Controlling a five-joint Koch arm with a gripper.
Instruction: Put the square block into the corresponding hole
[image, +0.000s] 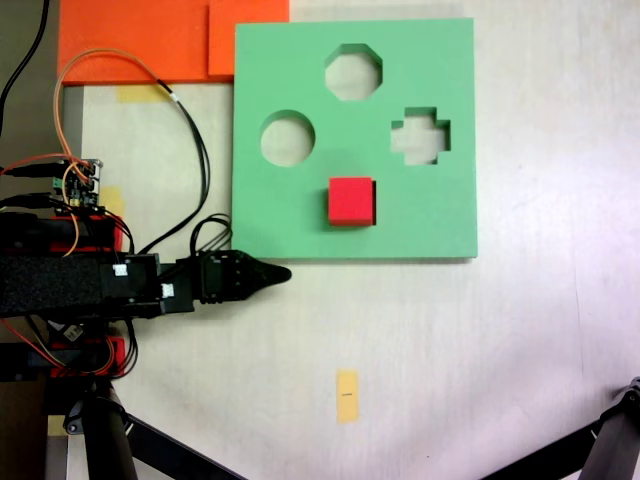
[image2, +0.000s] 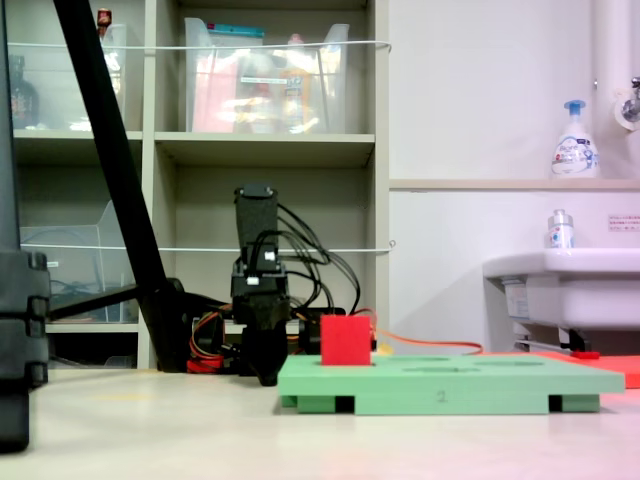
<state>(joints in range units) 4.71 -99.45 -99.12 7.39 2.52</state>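
Pale tabletop (image: 520, 330), shelves (image2: 270, 150) and sink (image2: 560, 285) behind.
Red square block (image: 351, 201) sits on the green board (image: 440, 215); gripper (image: 272, 274) pressed together beside it.

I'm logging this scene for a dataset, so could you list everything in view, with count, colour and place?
Square foam block: one, bright red, sitting over the board's square cutout, not in it, all of it sticking up above the board in the second exterior view.
Flat foam board: one, green, on the pale table; round, octagonal and cross-shaped cutouts empty.
Flat foam sheets: orange, overlapping, at the first exterior view's top left.
Paper tag: one, yellow, on the table below the board in the first exterior view.
Shelving unit with clear bins: behind the arm in the second exterior view.
Washbasin: one, white, at the second exterior view's right.
Soap bottle: one, white and blue, on the ledge above the basin.
Robot hand: one, black, beside the board's edge, holding nothing, tip closed to a point.
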